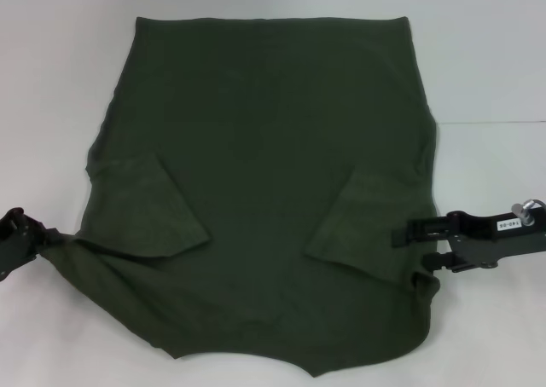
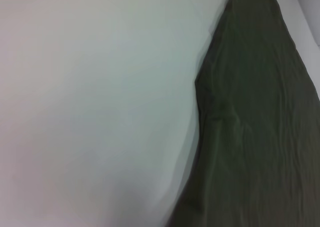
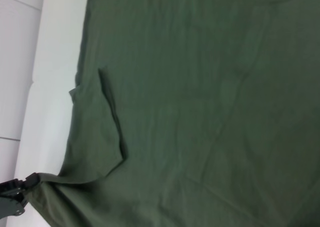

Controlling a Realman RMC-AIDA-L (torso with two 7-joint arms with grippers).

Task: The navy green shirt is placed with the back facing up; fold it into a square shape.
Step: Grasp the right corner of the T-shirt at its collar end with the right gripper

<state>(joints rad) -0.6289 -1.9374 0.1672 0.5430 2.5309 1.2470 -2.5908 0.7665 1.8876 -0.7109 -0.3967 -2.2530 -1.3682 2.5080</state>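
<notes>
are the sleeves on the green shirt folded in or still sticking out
Folded in. Both sleeves lie as flaps on the shirt body.

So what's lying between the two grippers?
The navy green shirt fills the whole stretch in the head view, both sleeves folded inward, with the left gripper at one edge and the right gripper at the other.

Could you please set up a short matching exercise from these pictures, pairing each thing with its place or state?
Things:
1. shirt
2. left gripper
3. right gripper
4. table

Places or states:
A. white surface under everything
B. at the shirt's edge on the robot's right
C. spread flat, both sleeves folded inward
D. at a pulled-out corner of cloth on the robot's left

Pairs: 1-C, 2-D, 3-B, 4-A
</notes>
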